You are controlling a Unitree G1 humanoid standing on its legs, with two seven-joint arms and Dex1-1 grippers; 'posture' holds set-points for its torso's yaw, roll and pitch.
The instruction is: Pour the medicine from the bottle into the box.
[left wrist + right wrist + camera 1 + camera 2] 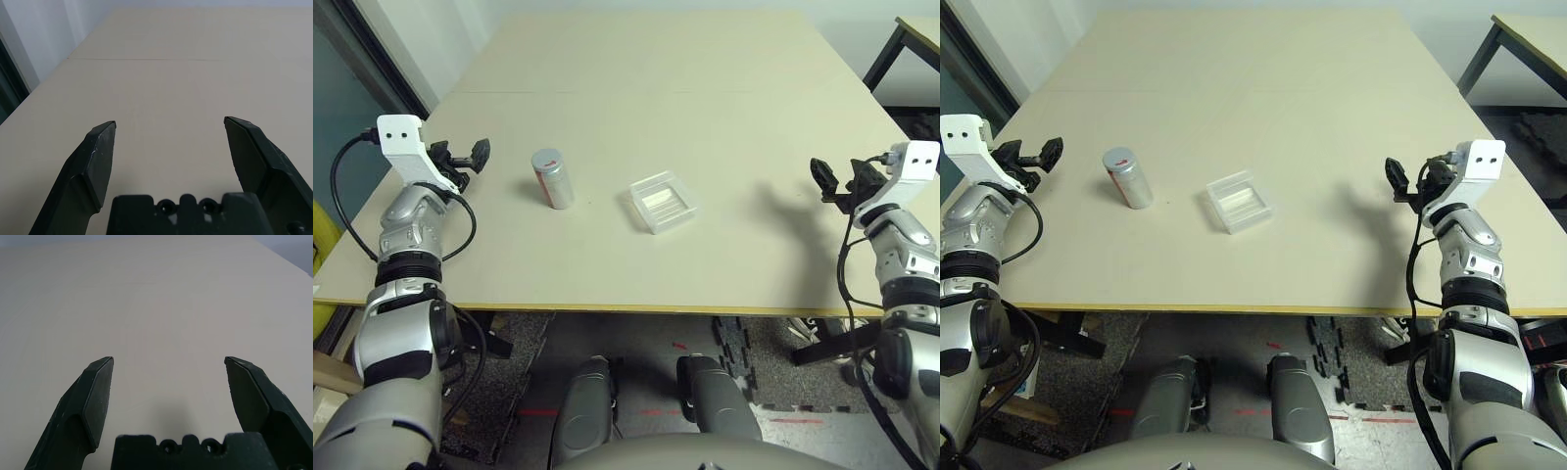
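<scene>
A small silvery-grey bottle [551, 178] with a red mark and a round grey cap stands upright on the beige table [636, 88], left of centre. To its right lies the shallow clear plastic box [661, 201] with a whitish strip inside. The medicine is hidden. My left gripper [475, 155] hovers open at the table's left edge, a short way left of the bottle, with nothing between its fingers [95, 161]. At the right edge, well away from the box, my right gripper [822, 179] is also open and holds nothing, as its wrist view shows [168, 364].
A second table [911, 39] with black legs stands at the far right. A dark glass panel [342, 108] runs along the left side. Black floor mats [744, 352] lie under the table's front edge.
</scene>
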